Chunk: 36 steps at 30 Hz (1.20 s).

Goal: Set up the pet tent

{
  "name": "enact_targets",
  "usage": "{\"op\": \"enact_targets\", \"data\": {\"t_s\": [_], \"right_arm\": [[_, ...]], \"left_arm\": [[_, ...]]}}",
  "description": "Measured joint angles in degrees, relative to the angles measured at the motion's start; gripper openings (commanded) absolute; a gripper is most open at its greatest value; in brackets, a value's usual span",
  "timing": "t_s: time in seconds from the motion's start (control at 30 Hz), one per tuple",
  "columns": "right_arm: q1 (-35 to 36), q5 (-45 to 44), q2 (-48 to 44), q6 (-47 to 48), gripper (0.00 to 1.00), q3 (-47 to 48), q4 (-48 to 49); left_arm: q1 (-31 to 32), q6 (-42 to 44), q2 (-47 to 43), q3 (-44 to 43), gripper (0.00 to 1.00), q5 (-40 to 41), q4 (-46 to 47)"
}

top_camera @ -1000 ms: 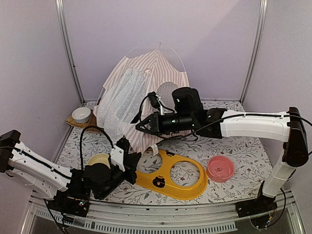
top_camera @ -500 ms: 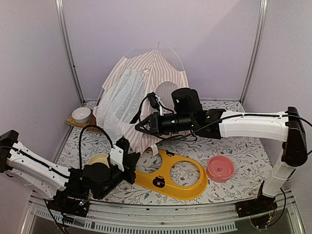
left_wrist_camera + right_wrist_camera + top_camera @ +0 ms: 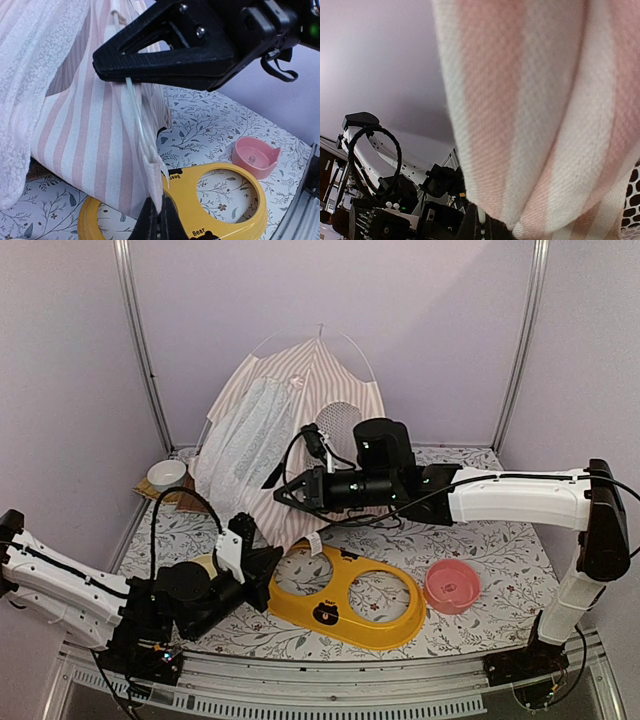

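Location of pet tent: rear centre of table, against the back wall, upright, apex uppermost. Pink-and-white striped fabric, with lace curtains hanging on the left face and a round mesh window on the right face.

Right gripper: extended leftward from the right side, level with the tent's front edge. Jaws narrow, pinched on the thin white pole where it leaves the striped fabric. In the left wrist view, black jaws seen from below, pole descending from their tip along the fabric edge. In the right wrist view, striped fabric filling most of the frame, with a white rod end between the fingertips at the bottom edge.

Left gripper: well above the table, pointed toward the tent's lower front corner. Jaws pressed fully together, tips just beneath the fabric corner and pole end. Not determinable whether anything is pinched.

Other items:
- Yellow feeder tray with two round openings, flat on the table in front of the tent, its left end beside the left gripper.
- Pink bowl, right of the tray, apart from it.
- White bowl on brown mat, left rear corner, beside the lace curtains.
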<state>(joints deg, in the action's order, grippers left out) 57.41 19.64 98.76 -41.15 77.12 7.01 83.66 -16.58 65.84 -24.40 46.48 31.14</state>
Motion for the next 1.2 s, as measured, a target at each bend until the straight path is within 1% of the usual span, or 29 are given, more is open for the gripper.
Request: {"op": "enact_targets", "data": {"t_s": [0.2, 0.5, 0.73, 0.97, 1.1, 1.13, 1.2], "right_arm": [[0.42, -1.09, 0.66, 0.07, 0.0, 0.0, 0.74], [0.94, -3.98, 1.07, 0.31, 0.0, -0.92, 3.45], [1.31, -5.84, 1.07, 1.33, 0.0, -1.44, 3.72], [1.84, -7.54, 1.07, 2.47, 0.0, -1.84, 3.17], [2.23, -8.46, 1.07, 3.23, 0.0, -1.84, 2.84], [2.27, -8.68, 1.07, 3.45, 0.0, -1.84, 2.78], [2.58, -9.03, 1.07, 3.67, 0.0, -1.84, 2.56]], "left_arm": [[-1.73, -0.24, -0.07, 0.0, 0.0, -2.91, -0.35], [-5.57, -1.75, -3.1, 0.55, 0.0, -8.87, -2.16], [-8.7, -3.32, -3.37, 0.68, 0.0, -12.74, -3.61], [-9.88, -3.67, -3.19, 0.66, 0.0, -16.11, -4.0], [-10.01, -3.65, -3.15, 0.66, 0.0, -16.74, -4.11], [-10.01, -3.65, -3.15, 0.63, 0.01, -16.87, -4.31], [-10.03, -3.69, -3.15, 0.44, 0.07, -16.9, -4.81]]}}
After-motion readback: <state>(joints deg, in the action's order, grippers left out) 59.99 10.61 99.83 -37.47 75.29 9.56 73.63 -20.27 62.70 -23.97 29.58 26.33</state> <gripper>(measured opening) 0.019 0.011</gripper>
